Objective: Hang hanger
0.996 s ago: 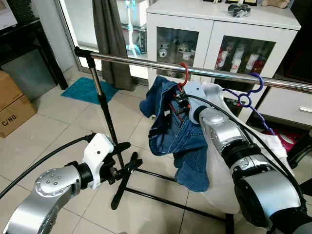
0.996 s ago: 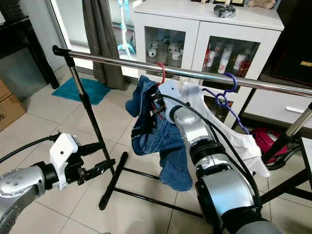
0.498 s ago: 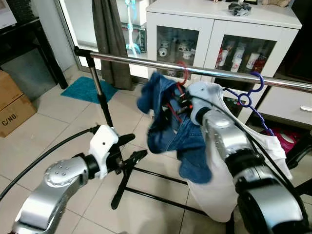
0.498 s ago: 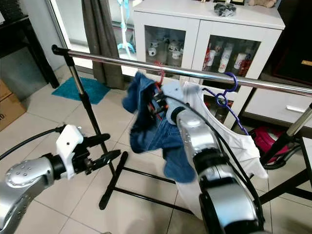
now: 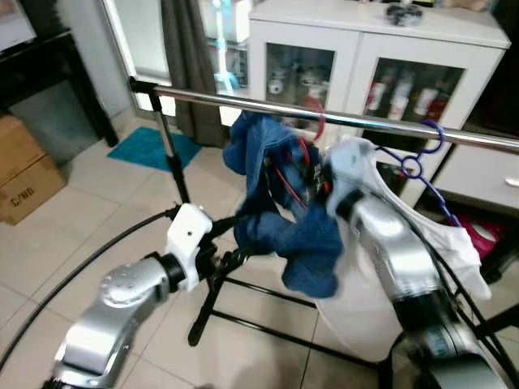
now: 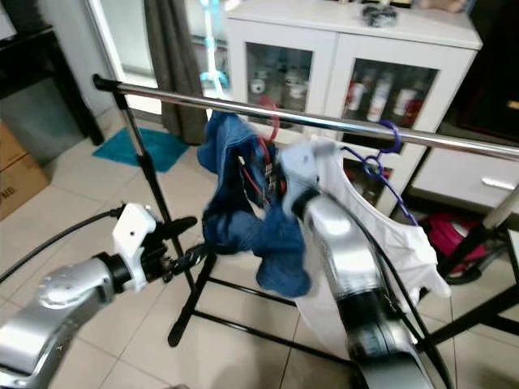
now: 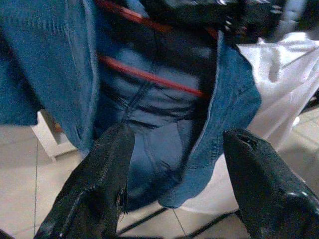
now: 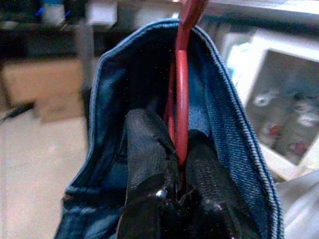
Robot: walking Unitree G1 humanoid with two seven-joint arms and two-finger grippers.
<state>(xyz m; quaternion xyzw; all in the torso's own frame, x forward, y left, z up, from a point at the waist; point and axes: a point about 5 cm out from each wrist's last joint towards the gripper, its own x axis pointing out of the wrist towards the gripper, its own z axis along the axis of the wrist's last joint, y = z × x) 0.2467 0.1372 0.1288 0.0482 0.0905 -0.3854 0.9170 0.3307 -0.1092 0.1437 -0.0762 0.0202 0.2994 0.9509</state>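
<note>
Since a second ago the left gripper point(image 5: 229, 258) has moved sideways from beside the rack's post toward the jeans point(image 5: 280, 207), and the denim has swung and bunched, its lower folds now lifted toward that gripper; the head views are blurred, so fine detail is lost. Nearest, the left arm reaches forward with its two black fingers point(image 7: 99, 191) spread wide, the jeans' lower edge hanging just beyond their tips and between them in the wrist view (whether they touch the cloth cannot be told). Further on, the right gripper point(image 8: 172, 174) is clenched on the stem of the red hanger point(image 8: 181, 99), the fingers point(image 8: 147, 149) pinching the red wire from both sides with the denim waistband draped around it. That hanger carries the jeans and sits high, its hook point(image 5: 319, 128) at the steel rail point(image 5: 243, 103), though the blur hides whether it rests over it. Just beside it, on the robot's right, a white shirt point(image 5: 377, 267) hangs from a purple hanger point(image 5: 418, 154) hooked on the same rail. Behind stand a white cabinet point(image 5: 381, 40) with glass doors, a dark curtain point(image 5: 186, 49) and a teal mat point(image 5: 150, 146) on the tiled floor point(image 5: 49, 235).
</note>
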